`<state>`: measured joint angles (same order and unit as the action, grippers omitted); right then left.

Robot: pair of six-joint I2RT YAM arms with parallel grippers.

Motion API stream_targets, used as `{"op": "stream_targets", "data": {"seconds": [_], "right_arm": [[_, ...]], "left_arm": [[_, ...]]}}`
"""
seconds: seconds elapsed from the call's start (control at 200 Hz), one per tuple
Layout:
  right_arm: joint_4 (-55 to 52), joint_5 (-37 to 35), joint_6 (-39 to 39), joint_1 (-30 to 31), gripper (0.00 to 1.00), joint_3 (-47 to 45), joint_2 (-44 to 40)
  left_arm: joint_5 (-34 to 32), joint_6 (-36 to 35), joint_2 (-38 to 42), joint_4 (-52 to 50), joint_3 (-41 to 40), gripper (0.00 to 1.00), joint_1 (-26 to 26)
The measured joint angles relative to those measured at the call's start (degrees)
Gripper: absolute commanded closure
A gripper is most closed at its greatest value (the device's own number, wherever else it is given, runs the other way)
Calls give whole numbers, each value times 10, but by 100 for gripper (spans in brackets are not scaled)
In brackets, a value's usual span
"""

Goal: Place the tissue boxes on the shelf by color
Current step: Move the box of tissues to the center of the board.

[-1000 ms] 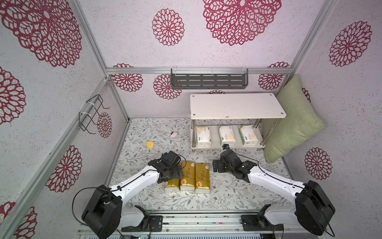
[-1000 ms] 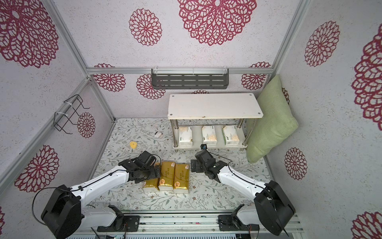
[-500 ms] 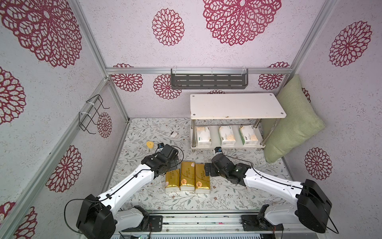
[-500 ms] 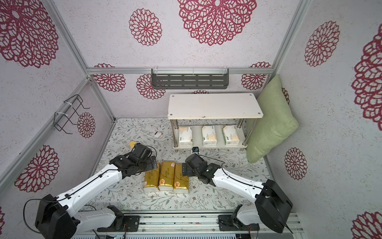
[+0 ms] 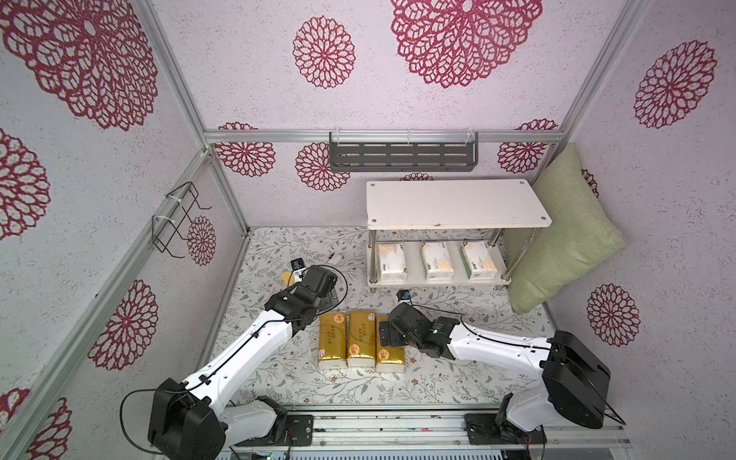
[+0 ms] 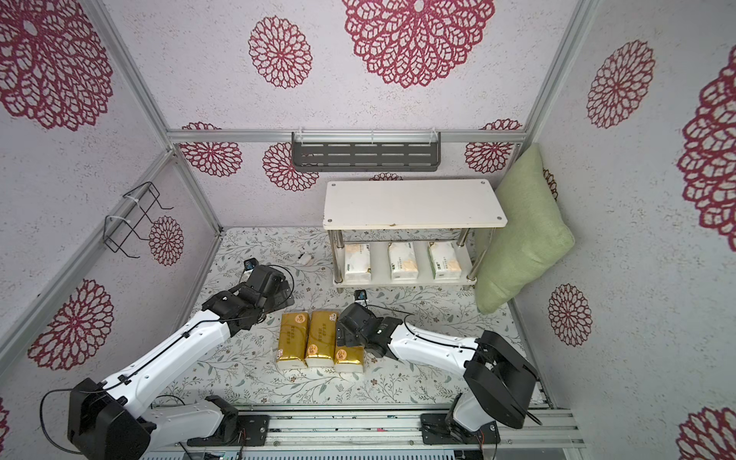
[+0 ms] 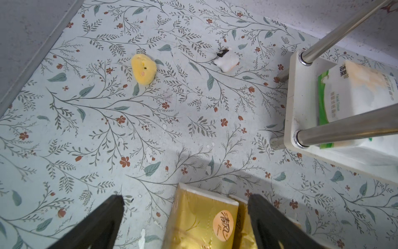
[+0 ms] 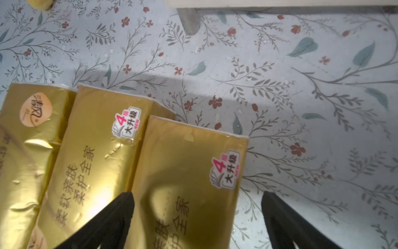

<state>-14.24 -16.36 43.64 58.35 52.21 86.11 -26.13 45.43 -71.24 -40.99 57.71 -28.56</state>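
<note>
Three gold tissue boxes lie side by side on the floor: left (image 5: 332, 340), middle (image 5: 361, 338), right (image 5: 391, 355). Three white tissue boxes (image 5: 437, 259) stand in a row on the lower board of the shelf (image 5: 458, 203), whose top board is bare. My right gripper (image 8: 198, 198) is open low over the right gold box (image 8: 189, 172). One finger is at the seam with the middle box, the other over the floor. My left gripper (image 7: 185, 204) is open beyond the far end of the left gold box (image 7: 200, 217), holding nothing.
A yellow plush toy (image 7: 143, 69) and a small white object (image 7: 226, 60) lie on the floor left of the shelf. A green pillow (image 5: 565, 235) leans against the shelf's right side. A grey slotted rack (image 5: 402, 155) and a black wire rack (image 5: 179, 219) hang on the walls.
My left gripper has drawn back from the gold boxes toward the far left. My right gripper has moved left and now straddles the right gold box.
</note>
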Motion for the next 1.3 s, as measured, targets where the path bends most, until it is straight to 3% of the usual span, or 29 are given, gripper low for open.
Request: {"op": "stream_targets", "data": {"seconds": [0.34,0.535,0.73,0.986,1.301], "right_arm": [[1,5,15,8,1,26,53],[-3,8,21,8,9,26,58],[-7,16,19,-9,11,19,49],[-23,34,-70,-91,14,-17,5],[-2,82,-192,-169,9,-42,-14]], "left_arm": [[6,-11,-1,27,-15,3,21],[14,-15,1,31,-22,2,29],[22,-20,2,39,-23,3,35],[28,-25,2,39,-23,3,37],[29,-25,2,39,-23,2,38]]}}
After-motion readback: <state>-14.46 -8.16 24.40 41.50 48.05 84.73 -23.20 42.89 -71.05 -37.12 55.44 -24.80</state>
